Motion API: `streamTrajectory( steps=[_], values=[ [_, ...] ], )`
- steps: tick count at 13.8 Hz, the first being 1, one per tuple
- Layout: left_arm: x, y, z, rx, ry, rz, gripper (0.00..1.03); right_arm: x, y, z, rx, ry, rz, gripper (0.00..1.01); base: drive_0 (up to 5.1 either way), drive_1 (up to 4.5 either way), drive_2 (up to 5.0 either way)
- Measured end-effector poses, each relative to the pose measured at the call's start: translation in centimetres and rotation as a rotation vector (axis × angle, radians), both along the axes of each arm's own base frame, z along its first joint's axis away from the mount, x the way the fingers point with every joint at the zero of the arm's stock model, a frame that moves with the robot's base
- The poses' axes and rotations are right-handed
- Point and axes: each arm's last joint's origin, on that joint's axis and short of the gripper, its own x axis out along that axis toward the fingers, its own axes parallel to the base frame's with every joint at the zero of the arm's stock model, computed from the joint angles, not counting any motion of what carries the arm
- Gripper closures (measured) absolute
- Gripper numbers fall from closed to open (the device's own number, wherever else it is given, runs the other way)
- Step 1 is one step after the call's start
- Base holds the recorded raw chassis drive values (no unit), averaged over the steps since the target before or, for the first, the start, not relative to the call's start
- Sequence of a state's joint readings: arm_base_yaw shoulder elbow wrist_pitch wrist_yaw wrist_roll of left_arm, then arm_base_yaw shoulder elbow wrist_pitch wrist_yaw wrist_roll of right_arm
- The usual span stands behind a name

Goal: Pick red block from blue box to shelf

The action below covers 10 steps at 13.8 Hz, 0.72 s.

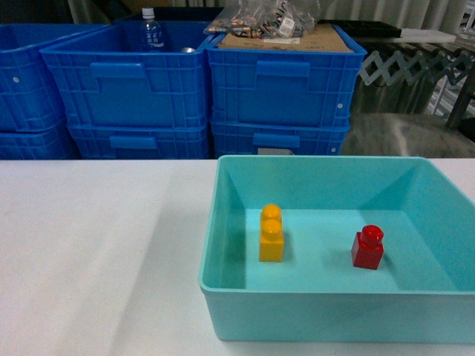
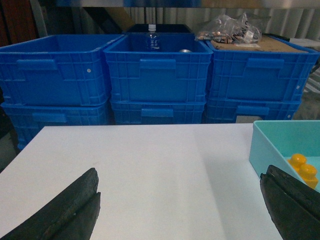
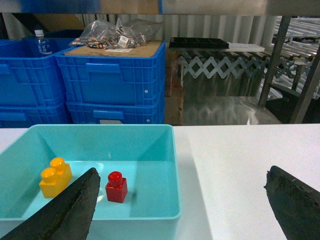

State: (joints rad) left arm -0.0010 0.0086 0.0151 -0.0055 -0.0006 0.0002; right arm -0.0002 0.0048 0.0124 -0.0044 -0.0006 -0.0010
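Overall: 3 views of 1 white table (image 1: 96, 252) with a tub on it and stacked crates behind.
Right gripper (image 3: 182, 210): jaws spread wide and holding nothing; both dark fingers (image 3: 65, 210) sit at the bottom corners of the right wrist view, well above the table.
Left gripper (image 2: 177, 210): jaws likewise wide apart and holding nothing, well above bare white table; not seen in the head view.
Red block (image 3: 116, 187): upright on the floor of the blue box, 1 round stud on top, just ahead of the right gripper's left finger and slightly inside the span of the jaws; apart from it.
Blue box (image 3: 150, 216): turquoise tub lying ahead and to the left of the right gripper, its near rim close to the left finger; from the left gripper it lies ahead to the right, only a corner (image 2: 257, 145) in view.
Orange-yellow brick (image 3: 55, 176): 2 studs, on the tub floor left of the red block and well apart from it.
Dark blue crates (image 1: 200, 81): ribbed, stacked 2 high, beyond the table's far edge, ahead of both grippers.
Crate contents: a plastic bottle (image 1: 151, 31) in 1 crate; clear bags (image 1: 263, 18) on cardboard atop another.
Shelf (image 3: 295, 65): steel posts and rails, far ahead and to the right of the right gripper.
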Motion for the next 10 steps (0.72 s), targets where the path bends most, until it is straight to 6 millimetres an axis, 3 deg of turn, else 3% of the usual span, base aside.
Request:
streamTrajectory(
  steps=[10],
  values=[
    [0.0, 0.0, 0.0, 0.0, 0.0, 0.0, 0.05, 0.0, 0.0, 0.0, 0.0, 0.0, 0.0, 0.03, 0.0, 0.0, 0.0]
  ],
)
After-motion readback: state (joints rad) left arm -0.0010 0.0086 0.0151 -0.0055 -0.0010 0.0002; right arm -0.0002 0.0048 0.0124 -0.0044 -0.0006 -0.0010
